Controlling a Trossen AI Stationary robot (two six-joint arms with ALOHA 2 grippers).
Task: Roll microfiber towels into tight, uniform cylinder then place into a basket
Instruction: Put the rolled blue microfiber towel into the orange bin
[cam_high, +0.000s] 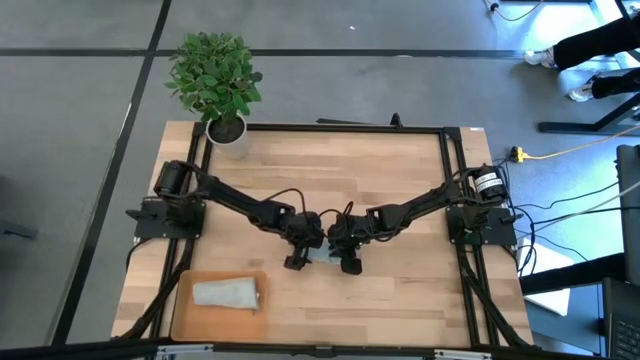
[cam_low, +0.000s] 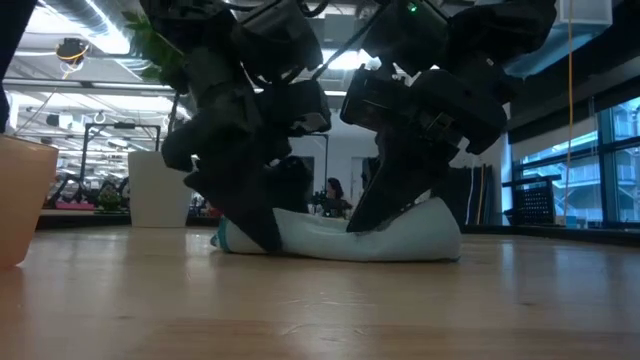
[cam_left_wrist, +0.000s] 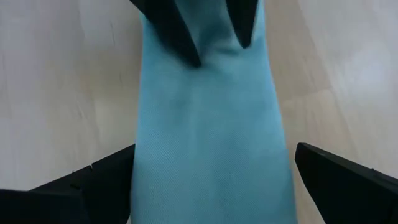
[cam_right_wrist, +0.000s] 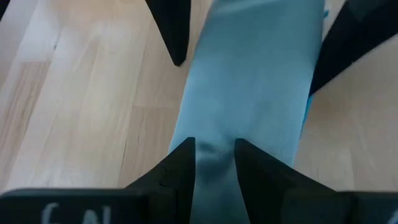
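Both claws meet over the blue towel (cam_high: 326, 252) near the middle of the table (cam_high: 400, 180), one at each end of it, which looks like a way to keep the roll from springing loose while the grip is changed. The right claw (cam_right_wrist: 214, 163) has its fingers drawn in narrow and pinching a fold of the blue cloth at its end, seemingly to pin that end in place. The left claw (cam_left_wrist: 211, 180) stands wide, its fingers (cam_left_wrist: 93, 186) straddling the other end of the towel with cloth between them but not squeezed, so my reading is that it is either letting go or lining up for a fresh hold. The blue towel lies flat on the wood as a long, soft, matte band, loosely rolled and somewhat flattened rather than a tight cylinder. The grey-green towel (cam_high: 226, 292) already sits rolled in the orange basket (cam_high: 185, 318), well off to the left claw's side, toward the table's near edge.
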